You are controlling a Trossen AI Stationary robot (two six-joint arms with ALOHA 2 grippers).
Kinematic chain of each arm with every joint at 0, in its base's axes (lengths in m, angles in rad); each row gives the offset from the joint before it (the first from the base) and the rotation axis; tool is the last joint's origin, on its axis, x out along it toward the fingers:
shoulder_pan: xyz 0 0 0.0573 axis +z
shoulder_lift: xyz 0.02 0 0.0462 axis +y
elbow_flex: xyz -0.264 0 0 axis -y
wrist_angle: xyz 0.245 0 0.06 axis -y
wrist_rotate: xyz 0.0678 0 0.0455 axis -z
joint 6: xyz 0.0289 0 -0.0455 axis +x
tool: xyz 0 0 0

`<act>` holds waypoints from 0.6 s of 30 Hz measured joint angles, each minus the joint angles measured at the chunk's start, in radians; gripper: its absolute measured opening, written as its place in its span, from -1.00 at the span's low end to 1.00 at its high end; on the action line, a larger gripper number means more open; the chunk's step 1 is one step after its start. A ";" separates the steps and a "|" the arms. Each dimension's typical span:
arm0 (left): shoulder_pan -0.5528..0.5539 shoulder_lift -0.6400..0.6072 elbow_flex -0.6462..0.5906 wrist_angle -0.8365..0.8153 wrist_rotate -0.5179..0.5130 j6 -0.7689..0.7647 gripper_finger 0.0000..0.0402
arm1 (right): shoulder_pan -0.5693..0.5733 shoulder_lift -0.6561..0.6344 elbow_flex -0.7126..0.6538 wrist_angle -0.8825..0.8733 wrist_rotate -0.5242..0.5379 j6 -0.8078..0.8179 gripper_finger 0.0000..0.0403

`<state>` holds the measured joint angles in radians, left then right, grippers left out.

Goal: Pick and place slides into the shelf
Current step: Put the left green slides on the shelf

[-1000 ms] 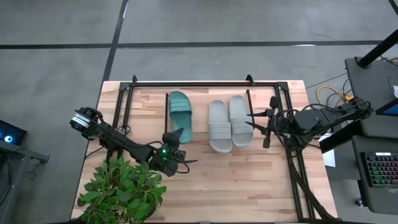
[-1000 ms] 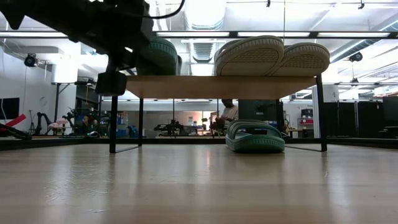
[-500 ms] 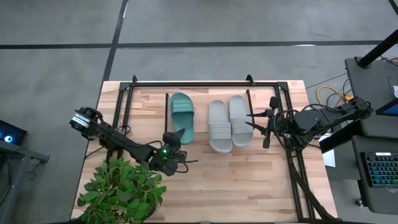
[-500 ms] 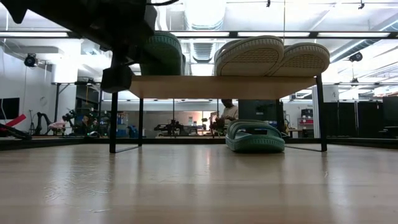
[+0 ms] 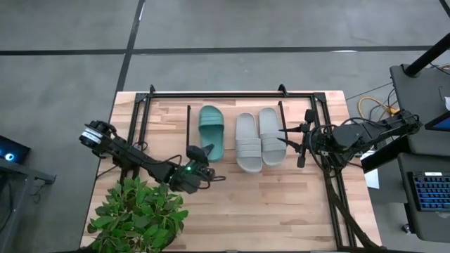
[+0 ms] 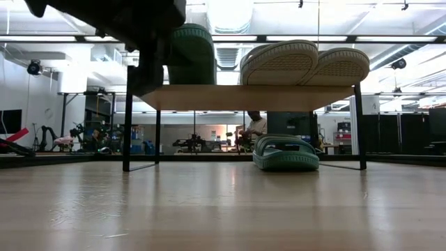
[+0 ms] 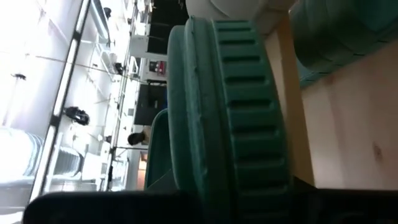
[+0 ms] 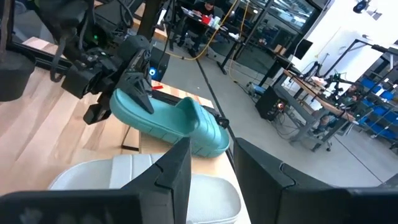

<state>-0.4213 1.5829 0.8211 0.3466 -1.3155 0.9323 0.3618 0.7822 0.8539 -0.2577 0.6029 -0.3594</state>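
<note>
Left tool (image 5: 204, 157) clenches the teal slide (image 5: 211, 131) mid-frame on the shelf (image 6: 251, 97); releasing off-square could tip it off.

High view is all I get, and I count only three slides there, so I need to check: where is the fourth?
Observer: The low view shows the second teal slide lying on the table under the shelf; the top board hides it from you.
Operator: Does the held teal slide lie flat on the board?
Observer: It seems not. In the right wrist view the left gripper has its heel raised, so the held teal slide slants.
Operator: Is the right gripper carrying anything?
Observer: No. The right gripper shows its fingers apart with nothing between them, above the grey slides.
</note>
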 joint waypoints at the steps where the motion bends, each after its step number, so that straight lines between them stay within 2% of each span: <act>1: 0.001 0.001 0.000 0.023 0.001 0.028 -0.79 | 0.000 0.000 0.000 0.000 0.000 -0.001 -0.45; 8: 0.011 0.062 0.015 0.202 -0.002 0.221 -0.79 | 0.000 0.000 0.000 0.000 0.000 -0.015 -0.45; 12: 0.019 0.115 0.039 0.221 -0.005 0.235 -0.79 | 0.000 0.000 0.000 0.000 0.000 -0.015 -0.45; 15: 0.025 0.144 0.053 0.221 -0.064 0.235 -0.79 | 0.000 0.000 0.000 0.000 0.000 -0.015 -0.45; 18: 0.026 0.159 0.066 0.224 -0.074 0.227 -0.79 | 0.000 0.000 0.000 0.000 -0.001 -0.016 -0.45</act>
<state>-0.3951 1.7424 0.8868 0.5710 -1.3899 1.1594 0.3614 0.7822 0.8539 -0.2581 0.6022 -0.3753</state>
